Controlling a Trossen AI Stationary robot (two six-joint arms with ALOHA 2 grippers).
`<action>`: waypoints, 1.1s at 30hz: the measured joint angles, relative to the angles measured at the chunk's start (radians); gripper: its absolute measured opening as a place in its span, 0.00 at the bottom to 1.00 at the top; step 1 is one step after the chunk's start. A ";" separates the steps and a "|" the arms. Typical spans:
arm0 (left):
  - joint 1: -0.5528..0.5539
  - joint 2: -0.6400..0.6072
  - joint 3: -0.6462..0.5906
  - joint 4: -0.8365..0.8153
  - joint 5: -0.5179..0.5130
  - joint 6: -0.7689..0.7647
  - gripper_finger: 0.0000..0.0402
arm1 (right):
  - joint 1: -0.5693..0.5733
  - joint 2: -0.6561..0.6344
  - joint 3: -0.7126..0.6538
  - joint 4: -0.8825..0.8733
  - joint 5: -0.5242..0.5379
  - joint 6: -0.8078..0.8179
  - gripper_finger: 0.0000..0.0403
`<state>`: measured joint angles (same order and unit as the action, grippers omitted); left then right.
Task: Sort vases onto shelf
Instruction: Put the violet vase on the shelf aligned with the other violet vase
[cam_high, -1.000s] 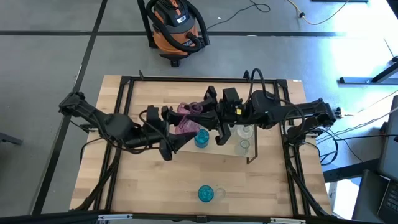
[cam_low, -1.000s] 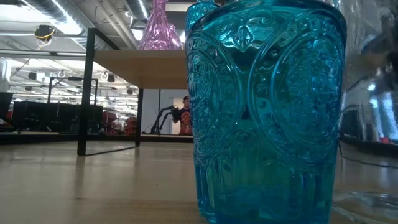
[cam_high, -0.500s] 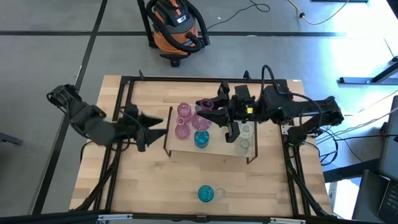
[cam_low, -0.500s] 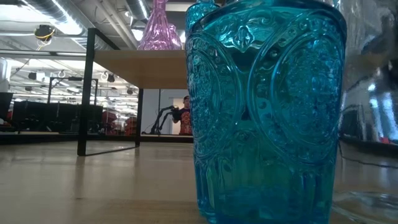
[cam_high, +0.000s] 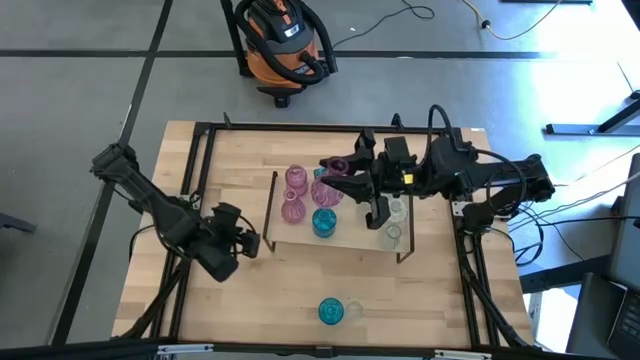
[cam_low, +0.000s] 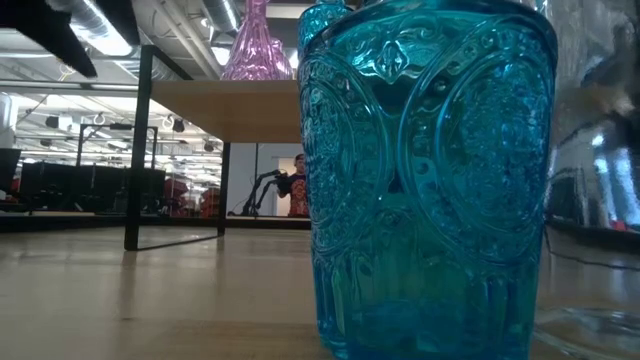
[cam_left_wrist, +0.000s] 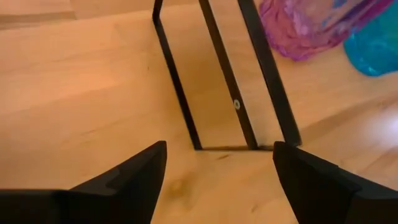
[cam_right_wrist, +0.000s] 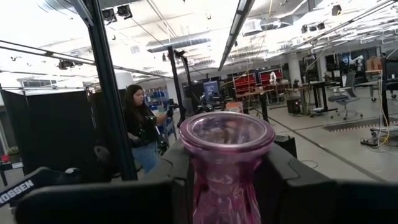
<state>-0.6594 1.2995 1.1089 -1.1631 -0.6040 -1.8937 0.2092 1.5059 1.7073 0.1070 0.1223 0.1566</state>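
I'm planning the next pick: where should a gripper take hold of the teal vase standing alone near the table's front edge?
Grip the teal vase around its upper body just below the rim, coming down from above. It stands upright with its mouth up, and a clear glass piece sits close on one side, so a sideways approach looks tighter.

A glossy, translucent teal glass vase (cam_low: 430, 180) with embossed relief patterns stands on the smooth, pale matt wooden tabletop (cam_high: 240, 300), near a light-wood shelf (cam_high: 350, 238) with thin matt black metal brackets (cam_left_wrist: 230, 81) and shiny pink glass vases (cam_high: 292, 208).
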 joint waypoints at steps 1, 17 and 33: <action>0.000 0.002 -0.012 0.015 -0.009 -0.007 0.71 | 0.000 0.000 0.000 -0.001 0.000 0.000 0.21; 0.081 0.009 -0.051 0.208 -0.018 0.131 0.70 | 0.000 0.000 0.000 -0.006 -0.001 0.019 0.21; 0.084 0.007 -0.050 0.236 -0.005 0.152 0.70 | 0.044 0.013 0.002 -0.125 -0.047 0.003 0.21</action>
<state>-0.5755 1.3069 1.0592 -0.9272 -0.6091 -1.7415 0.2532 1.5188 1.7092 -0.0175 0.0749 0.1597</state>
